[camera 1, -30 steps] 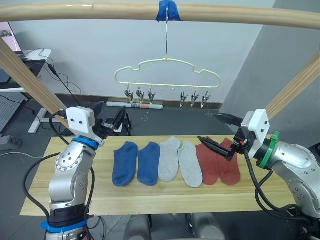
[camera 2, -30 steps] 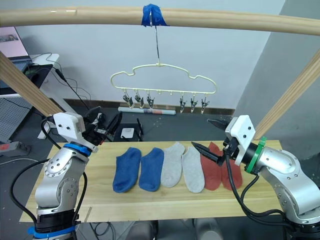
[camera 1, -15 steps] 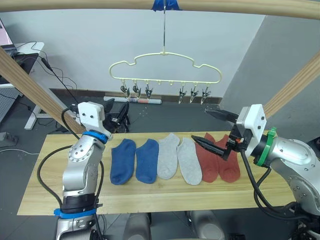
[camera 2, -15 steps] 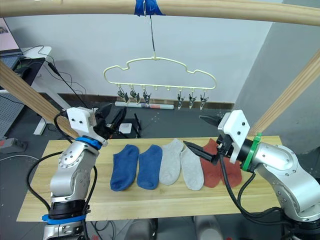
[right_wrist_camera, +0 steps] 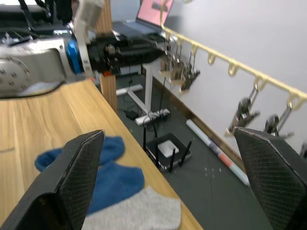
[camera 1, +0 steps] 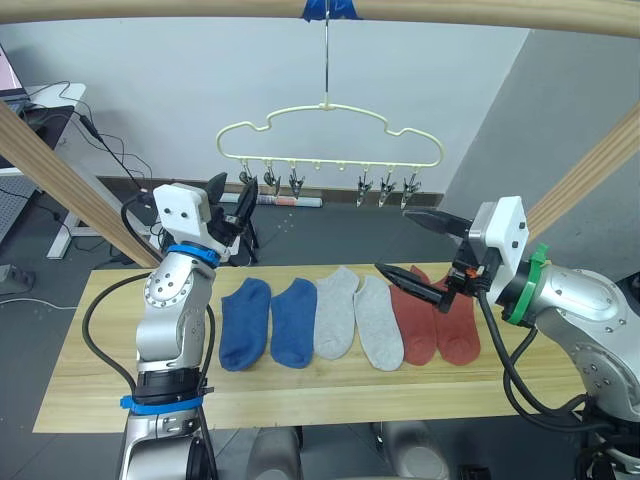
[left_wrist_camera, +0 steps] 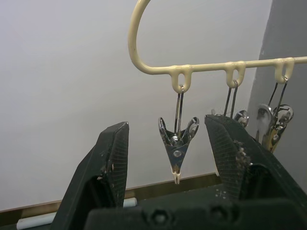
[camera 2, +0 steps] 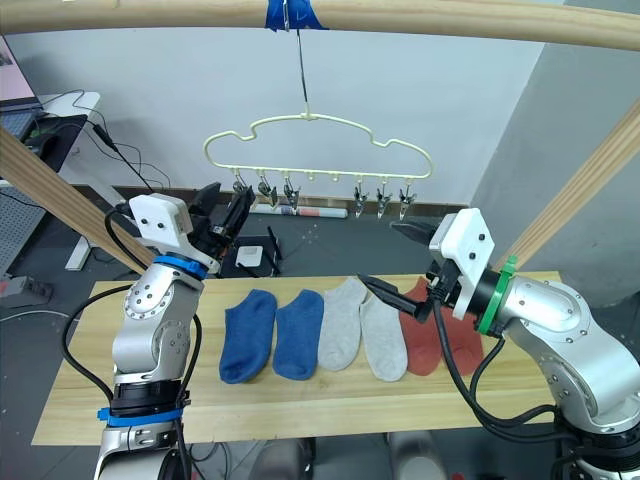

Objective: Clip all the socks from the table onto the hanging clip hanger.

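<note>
Progress: none clipped. All six soft ankle socks (camera 1: pixel 340 317) (two blue, two light grey, two brick red) lie in a row on the long light wooden tabletop (camera 1: pixel 90 390). Pale yellow wavy wire clip hanger (camera 1: pixel 330 132) hangs bare. Left pincer (camera 1: pixel 232 197) open, empty, raised at the hanger's end clip. Right pincer (camera 1: pixel 412 250) wide open, empty, over the red pair.
</note>
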`<action>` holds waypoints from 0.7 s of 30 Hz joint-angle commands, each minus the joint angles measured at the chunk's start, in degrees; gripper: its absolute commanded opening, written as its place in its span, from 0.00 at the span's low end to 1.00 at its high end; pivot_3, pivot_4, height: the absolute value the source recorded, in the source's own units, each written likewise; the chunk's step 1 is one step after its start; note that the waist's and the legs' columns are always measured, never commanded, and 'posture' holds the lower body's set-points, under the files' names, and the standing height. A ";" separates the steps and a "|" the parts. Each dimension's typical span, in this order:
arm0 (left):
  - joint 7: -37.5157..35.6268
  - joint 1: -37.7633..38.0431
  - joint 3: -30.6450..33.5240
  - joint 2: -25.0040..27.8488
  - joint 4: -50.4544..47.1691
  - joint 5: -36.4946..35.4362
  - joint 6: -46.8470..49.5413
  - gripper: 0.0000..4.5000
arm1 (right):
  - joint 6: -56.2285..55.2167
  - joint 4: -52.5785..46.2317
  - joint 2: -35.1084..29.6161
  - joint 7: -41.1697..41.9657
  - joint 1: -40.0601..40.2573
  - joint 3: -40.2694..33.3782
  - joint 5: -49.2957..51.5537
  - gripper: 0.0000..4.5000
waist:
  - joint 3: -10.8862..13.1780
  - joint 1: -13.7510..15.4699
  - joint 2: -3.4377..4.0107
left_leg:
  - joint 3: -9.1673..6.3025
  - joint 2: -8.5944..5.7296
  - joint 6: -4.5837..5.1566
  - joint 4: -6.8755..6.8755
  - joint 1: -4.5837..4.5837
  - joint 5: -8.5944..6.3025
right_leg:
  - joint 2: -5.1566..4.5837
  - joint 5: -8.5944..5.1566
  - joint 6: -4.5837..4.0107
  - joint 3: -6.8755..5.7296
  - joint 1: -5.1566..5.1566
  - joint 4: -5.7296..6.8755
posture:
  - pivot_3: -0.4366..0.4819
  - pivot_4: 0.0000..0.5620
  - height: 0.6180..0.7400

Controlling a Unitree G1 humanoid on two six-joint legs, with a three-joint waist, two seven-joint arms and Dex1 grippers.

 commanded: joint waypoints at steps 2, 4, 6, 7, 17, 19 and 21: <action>-0.10 -1.23 0.25 -0.42 -0.14 -0.43 -0.91 0.61 | 0.00 -1.93 0.17 -0.56 -0.77 -0.09 1.20 1.00 | 0.01 0.00 0.01 | 0.00 0.00 0.00 -0.01 -0.01 0.00 | 0.00 0.00 0.00 0.00 0.00 -0.03 | 0.21 0.53 0.94; -0.54 -2.26 0.03 -0.53 1.06 -0.49 -0.88 0.61 | 0.02 -1.81 0.33 -0.76 -0.93 0.05 1.18 1.00 | 0.03 0.01 -0.01 | 0.00 0.00 0.00 -0.02 -0.03 0.00 | 0.00 0.00 0.00 0.00 -0.01 -0.04 | 0.21 0.53 0.94; -0.80 -3.02 -0.10 -0.60 1.97 -0.38 -1.09 0.61 | 0.03 -1.76 0.49 -0.93 -1.02 0.14 1.15 1.00 | 0.05 0.01 -0.01 | -0.01 0.00 0.00 -0.02 -0.04 0.00 | 0.00 0.00 0.00 -0.03 -0.02 -0.04 | 0.21 0.53 0.94; -1.03 -3.32 -0.20 -0.59 2.33 -0.38 -1.17 0.61 | 0.04 -1.75 0.57 -0.99 -1.06 0.17 1.12 1.00 | 0.06 0.00 0.00 | -0.01 0.00 0.00 -0.01 -0.04 0.00 | 0.00 0.00 0.00 -0.02 -0.02 -0.04 | 0.21 0.53 0.94; -1.25 -4.56 -0.81 -0.73 4.10 0.82 -2.57 0.61 | 0.23 -1.68 1.02 -1.76 -0.73 0.05 1.10 1.00 | 0.16 -0.05 0.02 | -0.01 0.00 0.00 -0.04 -0.08 0.00 | 0.00 0.00 0.00 -0.02 -0.07 -0.05 | 0.20 0.53 0.94; -1.45 -4.75 -1.01 -0.66 4.20 1.23 -3.00 0.57 | 0.25 -1.71 0.99 -1.92 -0.76 0.09 1.15 1.00 | 0.16 -0.05 0.02 | -0.01 0.00 0.00 -0.03 -0.11 0.00 | 0.00 0.00 0.00 -0.02 -0.09 -0.05 | 0.20 0.53 0.94; -1.63 -4.87 -1.18 -0.60 4.19 1.62 -3.45 0.49 | 0.27 -1.77 0.97 -2.00 -0.74 0.12 1.17 1.00 | 0.16 -0.05 0.02 | -0.01 0.00 0.00 -0.03 -0.15 0.00 | 0.00 0.00 0.00 -0.02 -0.12 -0.05 | 0.20 0.53 0.94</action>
